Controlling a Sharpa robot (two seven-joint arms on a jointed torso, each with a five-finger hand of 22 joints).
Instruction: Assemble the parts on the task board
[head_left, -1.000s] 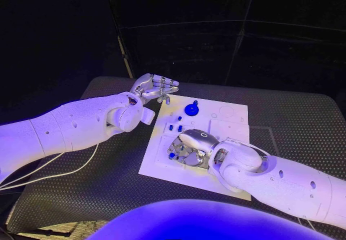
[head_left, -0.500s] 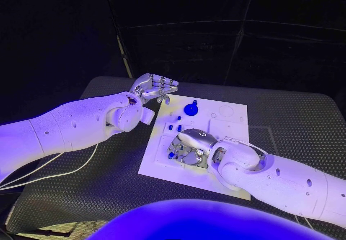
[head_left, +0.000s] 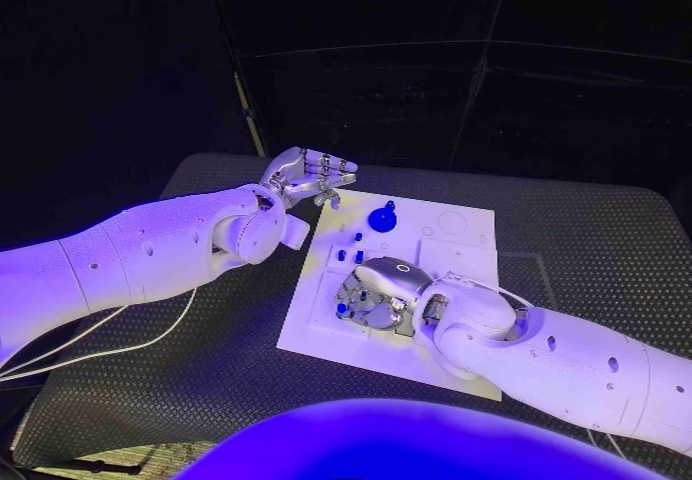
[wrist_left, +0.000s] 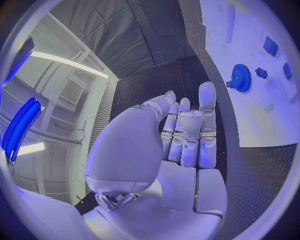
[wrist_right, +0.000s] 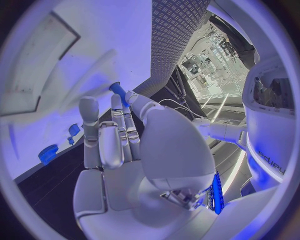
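- Task board (head_left: 464, 250): white plate at the middle of the worktop (head_left: 606, 250); we work on its near-left part.
- Right hand (head_left: 378, 295): low over the board, fingers curled down; in the right wrist view a small blue peg (wrist_right: 118, 93) sits at its fingertips, and we judge it pinched there.
- Left hand (head_left: 306, 175): raised beside the board's far-left corner, fingers curled in, nothing in them.
- Blue gear (head_left: 384, 217): standing on the far part of the board, well apart from the right hand.
- Small blue pieces (head_left: 349, 256): on the board, just beyond the right hand.
- Handling note: we keep the peg upright, line it up over its hole, then press straight down; which hole, we cannot tell.
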